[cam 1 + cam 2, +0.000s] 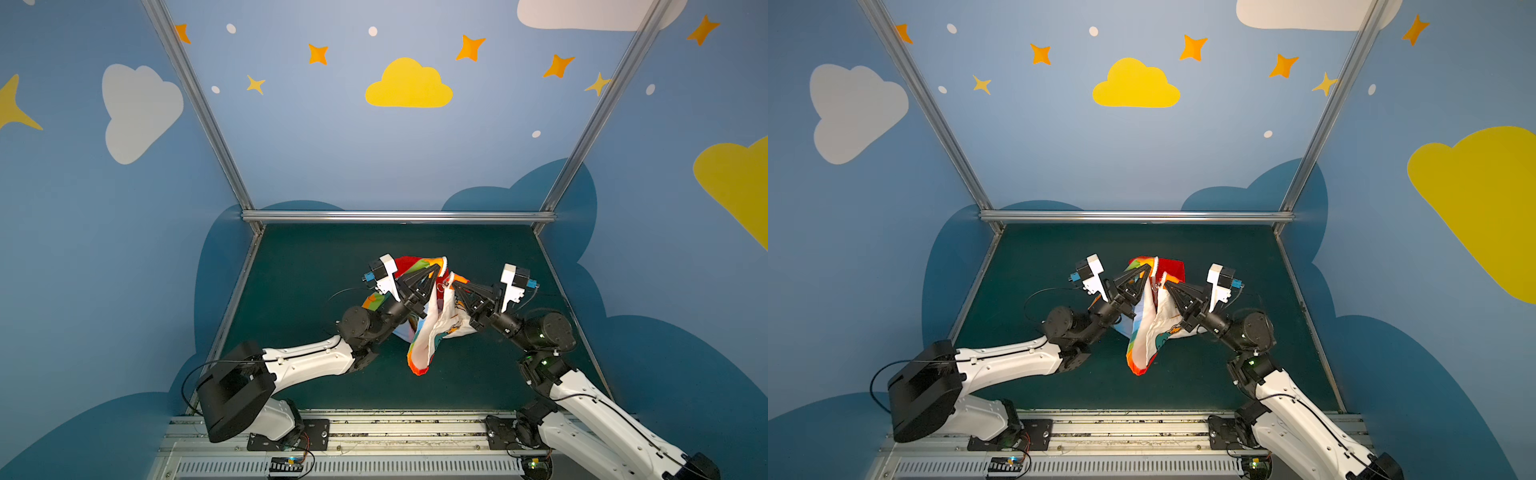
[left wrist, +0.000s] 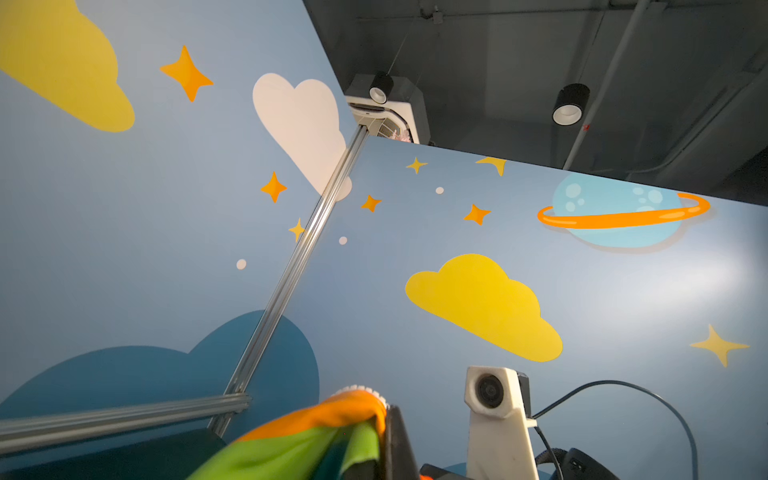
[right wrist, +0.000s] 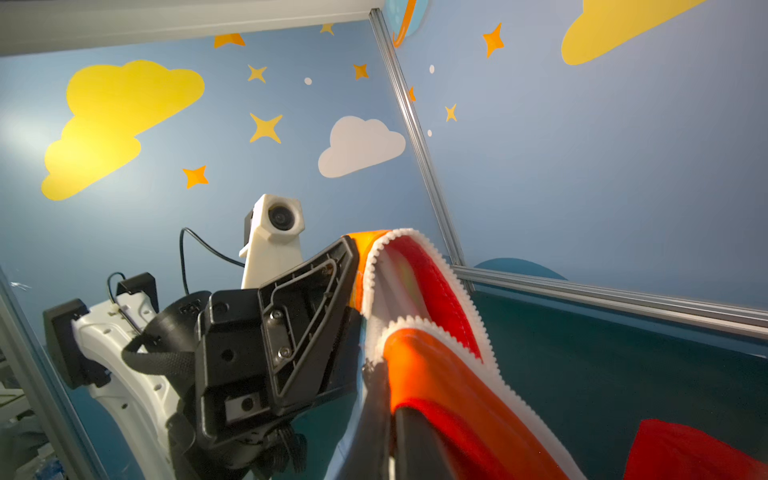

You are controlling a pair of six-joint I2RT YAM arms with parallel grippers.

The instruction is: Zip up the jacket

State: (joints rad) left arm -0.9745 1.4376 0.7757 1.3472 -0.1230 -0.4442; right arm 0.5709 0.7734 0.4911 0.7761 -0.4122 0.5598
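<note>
The jacket (image 1: 428,328) (image 1: 1148,332) hangs bunched above the green table, its white lining facing out and its rainbow hem drooping toward the front. My left gripper (image 1: 436,269) (image 1: 1148,269) is shut on the orange and green top edge (image 2: 332,419) beside the white zipper teeth. My right gripper (image 1: 454,285) (image 1: 1168,285) is shut on the facing orange edge (image 3: 436,374), a short way from the left one. In the right wrist view the white zipper teeth (image 3: 469,299) curve apart, unjoined. The red hood (image 3: 685,449) lies behind on the table.
The green table mat (image 1: 316,266) is walled by blue panels on three sides, with an aluminium rail (image 1: 399,216) along the back and slanted posts at both corners. Both arm bases stand on the front rail (image 1: 407,432). A black cable (image 1: 345,293) loops left of the left wrist.
</note>
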